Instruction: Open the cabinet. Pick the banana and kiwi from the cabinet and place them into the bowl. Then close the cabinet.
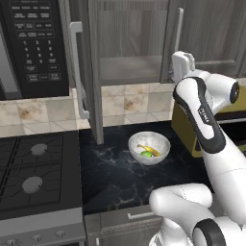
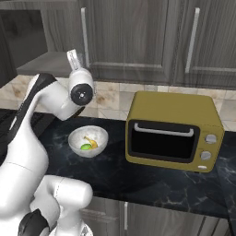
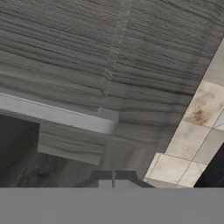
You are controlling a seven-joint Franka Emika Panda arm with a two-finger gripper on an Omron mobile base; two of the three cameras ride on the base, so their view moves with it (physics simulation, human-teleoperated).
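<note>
The cabinet has its left door swung out toward me, baring the grey shelf. Its right door stands flat with the cabinet's face. My gripper is raised by the lower end of that door's silver handle, fingers shut with nothing between them. Below, the white bowl sits on the dark counter. Inside it lie the yellow banana and the green kiwi.
A yellow toaster oven stands on the counter right of the bowl. A black microwave hangs left of the open door, above a gas stove. Tiled wall runs under the cabinet.
</note>
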